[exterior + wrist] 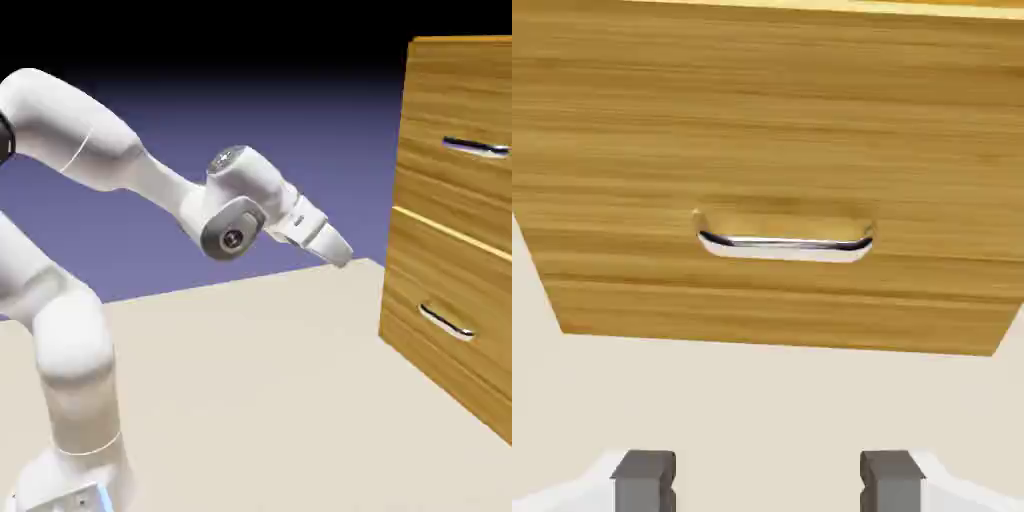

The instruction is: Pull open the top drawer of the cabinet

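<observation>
Hovering over the table [250,390], with the gripper [341,256] short of the cabinet [402,285], tilted downward, and released, grey fingertips [644,485] spread wide apart. Facing the lower drawer front [772,150] in the hand view, with its silver handle [784,249] crosswise beyond the fingertips. Reaching toward the exterior view's right, where, to find the top drawer [450,95], look above the pale seam [450,232], up to the cabinet's top edge, its bar handle [475,148] lying horizontal.

No lettering, label, brand, number or sign can be read in either view.
</observation>
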{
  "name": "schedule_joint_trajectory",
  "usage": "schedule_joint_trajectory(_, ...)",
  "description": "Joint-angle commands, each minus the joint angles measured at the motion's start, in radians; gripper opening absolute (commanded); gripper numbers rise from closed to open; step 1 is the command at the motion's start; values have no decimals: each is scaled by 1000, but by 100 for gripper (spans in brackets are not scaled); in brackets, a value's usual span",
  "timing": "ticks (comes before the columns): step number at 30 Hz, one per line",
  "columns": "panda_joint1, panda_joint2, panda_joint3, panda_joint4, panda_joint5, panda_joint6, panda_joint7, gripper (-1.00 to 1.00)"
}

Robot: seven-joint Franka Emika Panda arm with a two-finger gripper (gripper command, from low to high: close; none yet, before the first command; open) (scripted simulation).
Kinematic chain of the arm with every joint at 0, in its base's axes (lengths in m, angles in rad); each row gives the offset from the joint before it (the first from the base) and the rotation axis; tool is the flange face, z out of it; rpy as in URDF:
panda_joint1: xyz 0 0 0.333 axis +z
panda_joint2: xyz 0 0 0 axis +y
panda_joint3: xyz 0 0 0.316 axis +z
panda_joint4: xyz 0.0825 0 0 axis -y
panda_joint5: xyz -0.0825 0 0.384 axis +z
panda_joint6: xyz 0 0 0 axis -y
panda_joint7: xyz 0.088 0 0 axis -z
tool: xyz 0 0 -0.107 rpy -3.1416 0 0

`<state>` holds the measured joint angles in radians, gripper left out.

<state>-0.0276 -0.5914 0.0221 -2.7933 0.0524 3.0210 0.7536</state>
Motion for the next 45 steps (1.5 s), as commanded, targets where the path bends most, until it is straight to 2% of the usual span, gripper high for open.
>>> schedule_joint_trajectory(1, -33, -18, 18, 14, 44, -13, 10, 0)
schedule_joint_trajectory(45, -1477, -798, 824, 624, 1957, -596, 469, 0)
